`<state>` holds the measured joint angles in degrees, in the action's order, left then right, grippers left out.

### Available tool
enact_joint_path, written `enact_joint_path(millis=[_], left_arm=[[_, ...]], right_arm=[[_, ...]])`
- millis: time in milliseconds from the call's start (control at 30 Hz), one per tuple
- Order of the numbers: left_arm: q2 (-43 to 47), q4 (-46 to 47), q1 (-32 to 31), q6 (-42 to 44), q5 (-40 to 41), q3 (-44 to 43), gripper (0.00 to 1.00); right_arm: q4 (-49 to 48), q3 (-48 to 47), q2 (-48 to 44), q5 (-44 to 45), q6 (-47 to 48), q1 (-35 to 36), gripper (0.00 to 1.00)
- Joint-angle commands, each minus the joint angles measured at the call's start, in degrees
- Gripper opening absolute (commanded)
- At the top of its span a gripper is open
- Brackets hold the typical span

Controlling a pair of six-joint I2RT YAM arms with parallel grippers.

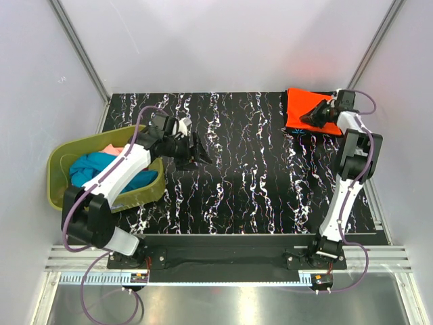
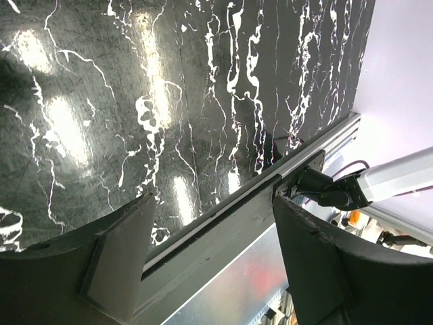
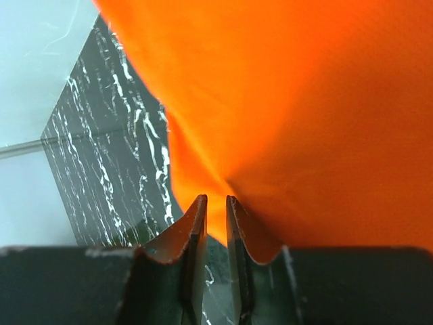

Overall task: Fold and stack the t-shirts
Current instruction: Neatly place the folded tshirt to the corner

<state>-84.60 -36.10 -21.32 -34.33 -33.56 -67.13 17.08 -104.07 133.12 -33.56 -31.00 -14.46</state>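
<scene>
Now the orange t-shirt (image 1: 301,108) lies folded at the far right corner of the table (image 1: 250,176), its edges close to the table's far and right edges. The right gripper (image 3: 215,200) sits at a pucker of that cloth, jaws narrowly apart; whether it pinches, I cannot tell. The left gripper (image 2: 213,223) hangs wide and empty over bare tabletop beside the basket (image 1: 57,159), which holds teal (image 1: 95,166) and pink (image 1: 115,147) shirts.

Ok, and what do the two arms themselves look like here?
The left arm and right arm match: white link shells, black joints and bases, a purple cable looping along each. The jaws are black; the left ones carry grey pads.
</scene>
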Motion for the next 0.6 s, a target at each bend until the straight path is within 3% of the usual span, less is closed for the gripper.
enact_joint_path(millis=[0, 133, 267, 567], left_arm=[[3.6, -1.5, 0.1, 0.9, 1.6, -0.9, 0.76], [7.6, -1.8, 0.1, -0.3, 2.4, 0.9, 0.76], [12.4, 0.7, 0.0, -4.3, 1.8, 5.8, 0.77], [29.8, 4.0, -0.4, -10.6, 6.7, 19.2, 0.87]], right_arm=[[6.1, -5.8, -6.5, -0.3, 4.1, 1.8, 0.24], [10.3, 0.2, -17.3, 1.2, 2.9, 4.0, 0.3], [10.9, 17.7, -30.3, 1.7, 2.8, 9.1, 0.33], [6.8, 50.9, -57.9, 7.6, -5.2, 30.3, 0.39]])
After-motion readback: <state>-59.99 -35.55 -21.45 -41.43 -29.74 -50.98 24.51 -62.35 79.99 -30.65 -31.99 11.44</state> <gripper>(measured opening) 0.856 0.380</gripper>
